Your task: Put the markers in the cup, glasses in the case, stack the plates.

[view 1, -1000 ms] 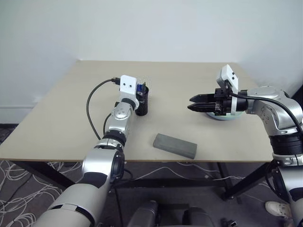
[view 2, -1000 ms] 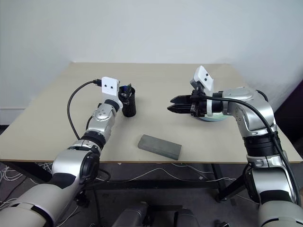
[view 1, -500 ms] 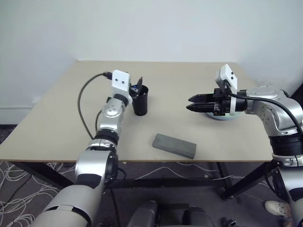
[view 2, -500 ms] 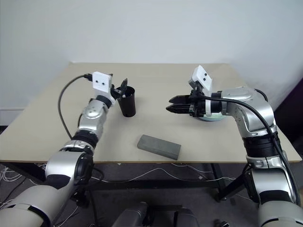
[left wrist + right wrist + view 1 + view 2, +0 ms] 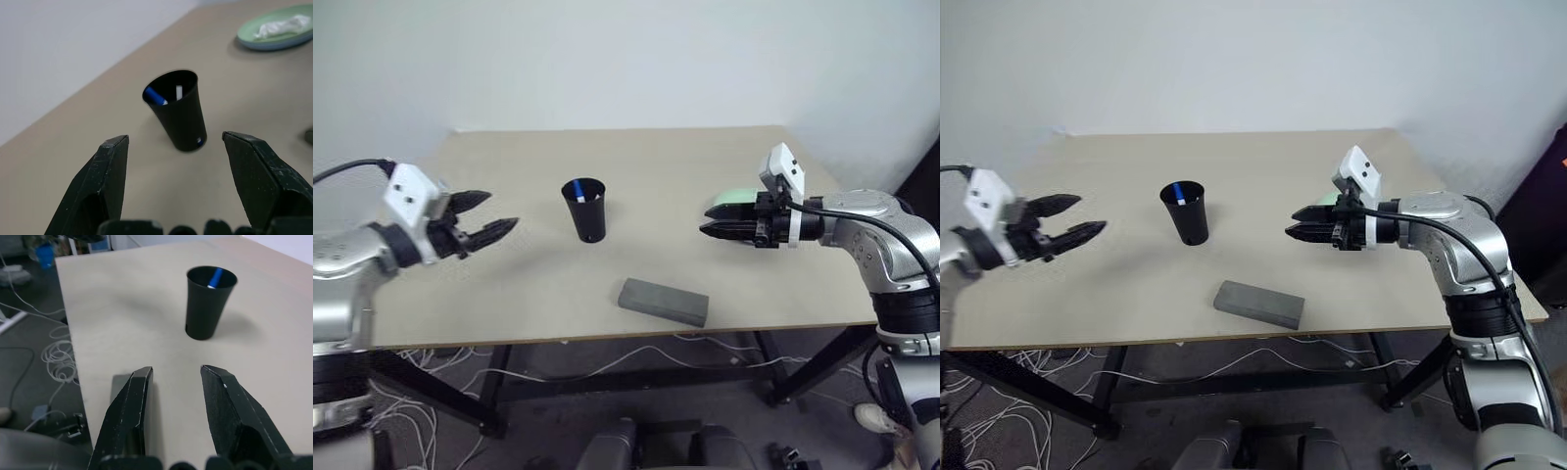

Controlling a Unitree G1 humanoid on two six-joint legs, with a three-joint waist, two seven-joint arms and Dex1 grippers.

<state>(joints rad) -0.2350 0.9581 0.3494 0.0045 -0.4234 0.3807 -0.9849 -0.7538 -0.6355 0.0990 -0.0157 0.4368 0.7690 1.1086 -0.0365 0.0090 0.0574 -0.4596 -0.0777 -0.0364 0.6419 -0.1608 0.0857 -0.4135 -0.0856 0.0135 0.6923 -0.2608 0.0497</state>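
Black and tapered, the cup (image 5: 585, 209) stands upright near the middle of the beige desk (image 5: 529, 284), with a blue-capped marker (image 5: 155, 96) and a second white-barrelled marker (image 5: 179, 92) standing inside it. Nearer the front edge of the desk lies the grey case (image 5: 663, 302), shut and set at a slight angle, apart from the cup. Toward the right side of the desk sit the plates (image 5: 276, 33), pale green over light blue, one on the other, with a crumpled white tissue (image 5: 282, 25) lying on top; the glasses cannot be made out. The left claw (image 5: 481, 225) hangs above the left side of the desk, well apart from the cup, its two black fingers spread wide with nothing between them. The right claw (image 5: 717, 219) hangs just in front of the plates, pointing toward the cup, its fingers parted by a narrower gap and likewise empty.
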